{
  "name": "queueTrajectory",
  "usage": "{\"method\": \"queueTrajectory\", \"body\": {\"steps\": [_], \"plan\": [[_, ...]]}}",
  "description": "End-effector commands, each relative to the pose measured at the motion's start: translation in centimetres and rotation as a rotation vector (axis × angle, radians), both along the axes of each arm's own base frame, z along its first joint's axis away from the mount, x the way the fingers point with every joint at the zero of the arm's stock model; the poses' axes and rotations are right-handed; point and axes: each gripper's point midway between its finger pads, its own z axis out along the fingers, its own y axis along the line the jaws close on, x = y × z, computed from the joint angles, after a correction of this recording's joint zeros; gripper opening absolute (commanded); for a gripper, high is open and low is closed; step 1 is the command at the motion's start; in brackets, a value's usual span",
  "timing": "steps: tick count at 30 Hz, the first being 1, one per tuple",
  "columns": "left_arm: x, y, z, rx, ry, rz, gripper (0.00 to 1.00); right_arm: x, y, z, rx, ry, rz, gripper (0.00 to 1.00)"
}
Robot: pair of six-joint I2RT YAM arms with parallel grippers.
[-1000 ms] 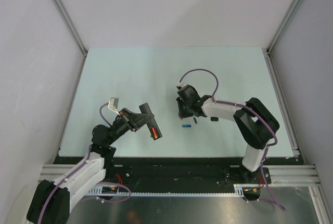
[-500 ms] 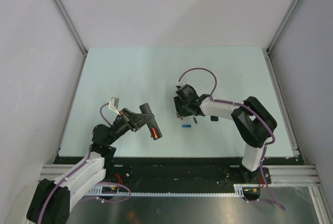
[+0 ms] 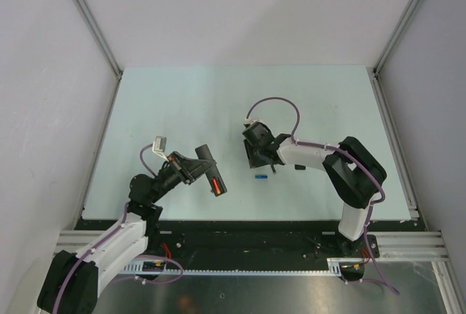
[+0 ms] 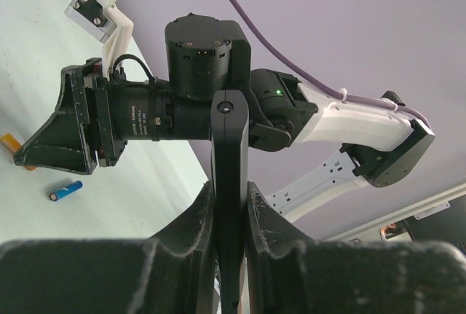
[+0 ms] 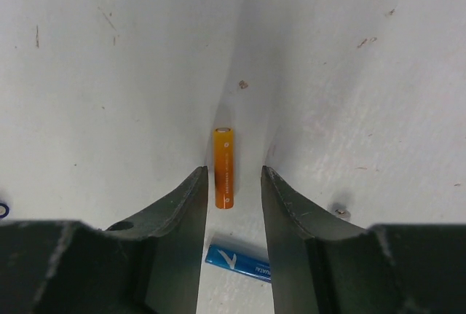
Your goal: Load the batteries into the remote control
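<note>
My left gripper (image 3: pixel 195 169) is shut on the black remote control (image 3: pixel 212 177) and holds it above the table. One orange-red battery (image 3: pixel 216 186) sits in the remote's recess. In the left wrist view the remote (image 4: pixel 230 154) stands edge-on between the closed fingers. My right gripper (image 3: pixel 255 159) is low over the table, open and empty. In the right wrist view (image 5: pixel 233 171) its fingers straddle the second orange battery (image 5: pixel 223 167), which lies on the table with a gap on each side. The right gripper hides that battery in the top view.
A blue battery (image 3: pixel 260 178) lies on the table just in front of the right gripper and shows between its fingers (image 5: pixel 240 259). A small black piece (image 3: pixel 299 167) lies beside the right forearm. A tiny grey piece (image 5: pixel 338 213) lies right of the fingers.
My right gripper has shifted slightly to the left over the table. The left arm and the remote have not moved.
</note>
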Motion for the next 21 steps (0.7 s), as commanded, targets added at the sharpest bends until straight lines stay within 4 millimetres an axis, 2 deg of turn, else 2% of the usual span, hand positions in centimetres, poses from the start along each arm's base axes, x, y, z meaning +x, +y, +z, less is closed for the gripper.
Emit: {"method": "queueTrajectory", "body": {"steps": [1,4,13,21], "plan": [[-0.4,0.2,0.2,0.003,-0.041,-0.003,0.00,0.3,0.3,1.8,-0.014,-0.043,0.006,0.40],[-0.4,0.1,0.2,0.002,-0.041,-0.007,0.00,-0.1,0.9,1.9,-0.006,-0.048,0.020,0.39],[-0.5,0.1,0.1,0.006,-0.041,-0.010,0.00,-1.0,-0.2,0.8,-0.082,-0.022,0.022,0.36],[-0.5,0.1,0.0,0.004,-0.039,-0.010,0.00,-1.2,0.4,0.7,-0.085,-0.012,0.051,0.33]]}}
